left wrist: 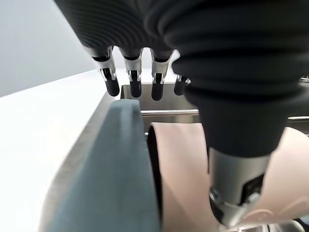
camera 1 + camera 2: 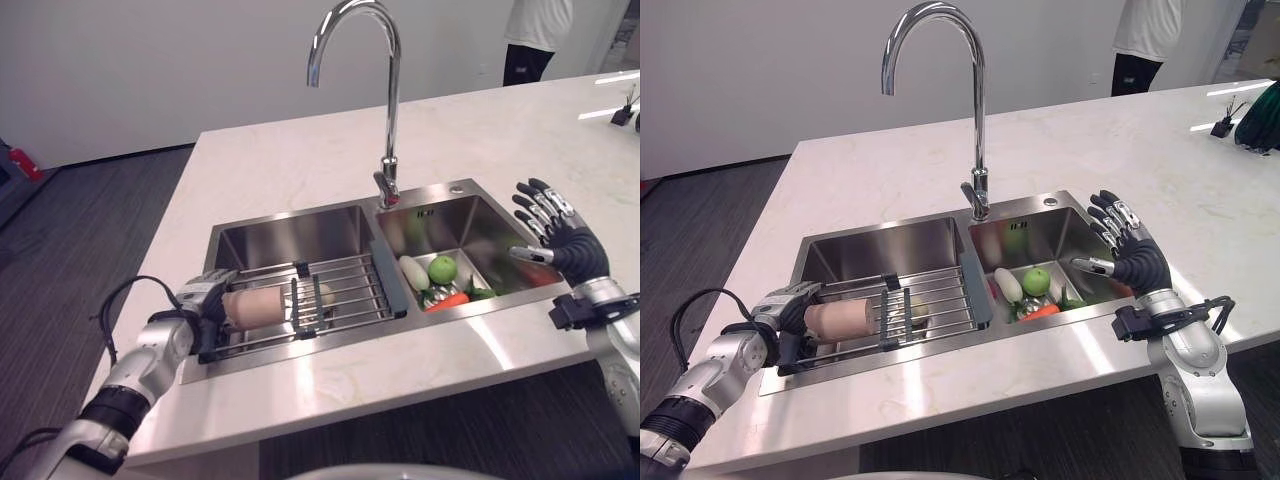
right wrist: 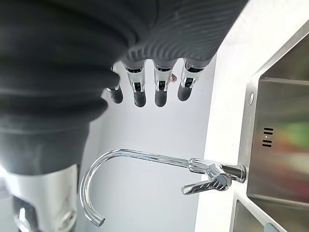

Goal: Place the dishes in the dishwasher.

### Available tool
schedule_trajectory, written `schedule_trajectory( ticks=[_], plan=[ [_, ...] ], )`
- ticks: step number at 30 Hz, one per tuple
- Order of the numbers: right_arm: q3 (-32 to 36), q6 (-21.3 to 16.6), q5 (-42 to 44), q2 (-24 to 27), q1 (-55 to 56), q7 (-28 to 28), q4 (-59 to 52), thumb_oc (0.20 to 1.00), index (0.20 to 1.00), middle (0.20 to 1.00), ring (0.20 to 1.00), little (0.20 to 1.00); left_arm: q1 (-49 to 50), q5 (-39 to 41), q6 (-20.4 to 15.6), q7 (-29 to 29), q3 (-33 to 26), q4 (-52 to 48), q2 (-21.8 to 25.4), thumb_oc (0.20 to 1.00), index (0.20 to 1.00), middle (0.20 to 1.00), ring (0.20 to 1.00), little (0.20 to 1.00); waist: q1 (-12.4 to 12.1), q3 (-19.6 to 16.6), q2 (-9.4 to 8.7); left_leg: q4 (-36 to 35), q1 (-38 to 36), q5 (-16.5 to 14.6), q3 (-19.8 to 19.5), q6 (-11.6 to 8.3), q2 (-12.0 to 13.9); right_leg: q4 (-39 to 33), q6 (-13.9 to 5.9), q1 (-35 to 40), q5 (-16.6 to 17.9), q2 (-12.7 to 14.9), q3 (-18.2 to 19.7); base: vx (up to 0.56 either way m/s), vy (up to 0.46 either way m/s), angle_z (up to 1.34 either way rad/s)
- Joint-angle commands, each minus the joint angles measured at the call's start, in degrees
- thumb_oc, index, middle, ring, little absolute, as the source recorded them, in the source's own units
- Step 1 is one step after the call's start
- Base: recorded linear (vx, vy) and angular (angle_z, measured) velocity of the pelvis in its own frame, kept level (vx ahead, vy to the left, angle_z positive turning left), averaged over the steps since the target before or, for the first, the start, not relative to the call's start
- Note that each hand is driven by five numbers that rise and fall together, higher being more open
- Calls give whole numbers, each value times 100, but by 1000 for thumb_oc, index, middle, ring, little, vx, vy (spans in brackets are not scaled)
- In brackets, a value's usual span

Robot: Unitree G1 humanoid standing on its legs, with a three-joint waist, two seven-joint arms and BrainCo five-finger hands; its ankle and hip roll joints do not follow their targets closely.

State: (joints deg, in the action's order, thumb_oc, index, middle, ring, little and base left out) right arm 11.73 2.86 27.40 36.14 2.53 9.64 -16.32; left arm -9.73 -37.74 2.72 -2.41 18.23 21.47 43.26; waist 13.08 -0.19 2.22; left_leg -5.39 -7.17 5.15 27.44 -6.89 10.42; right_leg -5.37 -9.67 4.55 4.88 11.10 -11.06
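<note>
The left hand reaches over the left edge of the sink and has its thumb and fingers open at a pinkish-beige cup. The cup lies on its side on the wire rack that spans the left basin (a grey bar edges the rack's right end). In the right basin sit a green apple, a white vegetable and something orange. The right hand hovers over the sink's right edge, fingers spread and straight, holding nothing. A tall chrome tap stands behind the sink.
</note>
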Motion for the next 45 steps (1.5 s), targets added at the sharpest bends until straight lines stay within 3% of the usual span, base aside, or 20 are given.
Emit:
schedule_trajectory(
  ticks=[1, 13, 22, 23, 24, 25, 29, 31, 34, 36, 40, 45],
  plan=[
    [236, -283, 28, 128, -535, 88, -369, 1000, 1000, 1000, 1000, 1000, -785, -364, 69, 111, -118, 176, 180, 1000, 1000, 1000, 1000, 1000, 79, 52, 48, 39, -411, -564, -128, 22, 175, 37, -234, 111, -279, -75, 76, 0, 0, 0],
    [267, -281, 36, 101, -467, 215, -382, 1000, 1000, 1000, 1000, 1000, -835, -765, 159, -128, 195, 275, -17, 1000, 1000, 1000, 1000, 1000, 203, 41, 37, 39, -453, -602, -44, 59, 158, 37, -253, 75, -266, -87, 202, 6, -6, -6],
    [248, -104, -2, 207, -624, 282, -424, 1000, 1000, 1000, 1000, 1000, -882, -1205, 602, -618, 478, 997, -309, 1000, 1000, 1000, 1000, 1000, 299, 38, 63, 39, -479, -614, 21, 71, 143, 37, -262, 54, -257, -108, 291, 9, 7, -4],
    [254, -95, 26, 237, -652, 292, -424, 1000, 1000, 1000, 1000, 1000, -899, -1168, 651, -673, 516, 1084, -334, 912, 912, 912, 912, 912, 313, 36, 67, 39, -480, -613, 26, 70, 142, 37, -261, 53, -256, -111, 304, 18, 31, -6],
    [267, -75, 42, 249, -669, 315, -431, 1000, 1000, 1000, 1000, 1000, -896, -1160, 640, -620, 538, 1220, -393, 473, 473, 473, 473, 473, 327, 36, 67, 39, -482, -610, 33, 69, 143, 37, -262, 53, -255, -112, 314, 24, 41, -5],
    [263, -53, 15, 248, -659, 372, -457, 1000, 1000, 1000, 1000, 1000, -900, -1157, 606, -565, 539, 1492, -508, 200, 200, 200, 200, 200, 359, 33, 69, 39, -486, -609, 57, 71, 140, 37, -265, 45, -251, -106, 333, 20, 32, -5],
    [267, -45, 16, 247, -622, 378, -473, 1000, 1000, 1000, 1000, 1000, -921, -1212, 417, -345, 496, 1533, -483, 200, 200, 200, 200, 200, 356, 23, 58, 39, -489, -617, 70, 75, 128, 37, -273, 42, -240, -99, 326, 7, 10, -2],
    [269, -104, 7, 221, -587, 396, -456, 1000, 1000, 1000, 1000, 1000, -929, -1249, 317, 110, 459, 1519, -434, 200, 200, 200, 200, 200, 343, 22, 47, 39, -476, -618, 71, 73, 124, 37, -280, 40, -238, -87, 309, 0, 0, 0],
    [313, -158, -17, 200, -502, 390, -441, 1000, 1000, 1000, 1000, 1000, -832, -1199, -72, 634, 374, 1353, -380, 200, 200, 200, 200, 200, 308, 25, 24, 39, -465, -620, 43, 71, 118, 37, -280, 42, -229, -72, 285, -11, 1, 0],
    [321, -290, -11, 214, -407, 328, -394, 1000, 1000, 1000, 1000, 1000, -764, -671, -597, 1350, 214, 939, -259, 200, 200, 200, 200, 200, 255, 27, -11, 39, -454, -622, 14, 60, 121, 37, -280, 45, -219, -50, 250, -17, -5, 1],
    [429, -542, -275, -74, -101, 261, -334, 1000, 1000, 1000, 1000, 1000, -401, 708, -1434, 2159, -923, -40, -296, 200, 200, 200, 200, 200, 69, 26, -89, 39, -431, -624, -92, 45, 131, 37, -246, 83, -235, -27, 156, -3, -25, 3],
    [530, -480, -318, -199, -26, 134, -364, 1000, 1000, 1000, 1000, 1000, 74, 1637, -1785, 2433, -2020, -949, -437, 200, 200, 200, 200, 200, -117, 1, -167, 39, -355, -558, -249, 7, 158, 37, -177, 89, -233, -22, 53, -3, -37, 15]
  ],
)
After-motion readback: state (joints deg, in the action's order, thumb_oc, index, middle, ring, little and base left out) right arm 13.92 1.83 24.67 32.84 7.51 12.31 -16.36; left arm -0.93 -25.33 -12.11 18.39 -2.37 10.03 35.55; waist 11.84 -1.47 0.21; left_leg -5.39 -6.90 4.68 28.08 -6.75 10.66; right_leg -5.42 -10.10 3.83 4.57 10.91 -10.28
